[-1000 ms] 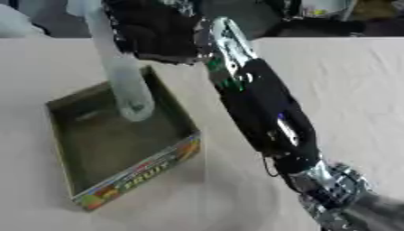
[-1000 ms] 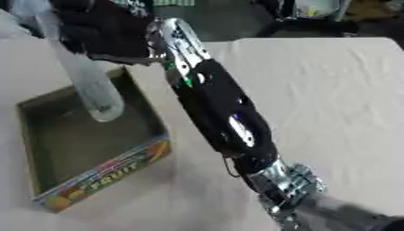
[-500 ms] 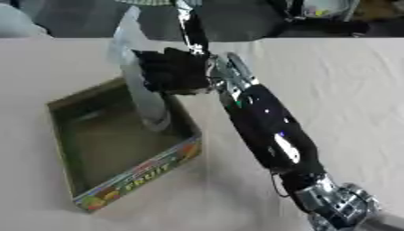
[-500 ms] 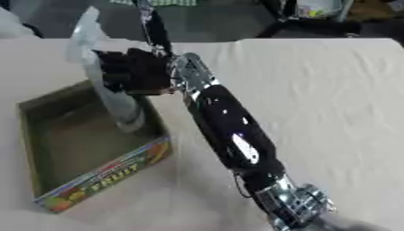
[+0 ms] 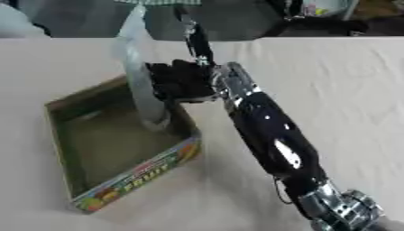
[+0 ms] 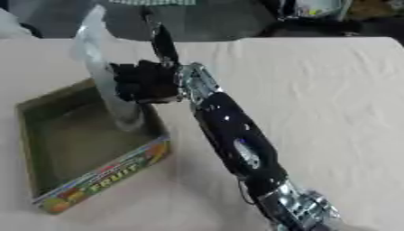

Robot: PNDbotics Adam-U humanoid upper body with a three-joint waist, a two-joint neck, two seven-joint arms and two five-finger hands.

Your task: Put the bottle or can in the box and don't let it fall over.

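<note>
Close to the box's [image 5: 118, 153] right wall near its far corner, the clear bottle [image 5: 142, 85] stands almost upright on the floor, the right hand [image 5: 183, 81] curled round its middle, apparently steadying it before release.

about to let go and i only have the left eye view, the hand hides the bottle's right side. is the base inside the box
observer: yes. The right eye view shows the bottle with its base below the rim of the box, near the far right corner.
operator: touching the right wall
observer: a thin strip of box floor seems to show between the base and that wall, so likely apart.
operator: is it upright
observer: no. It leans with its top to the left, and the right hand is curled round its middle.
</note>
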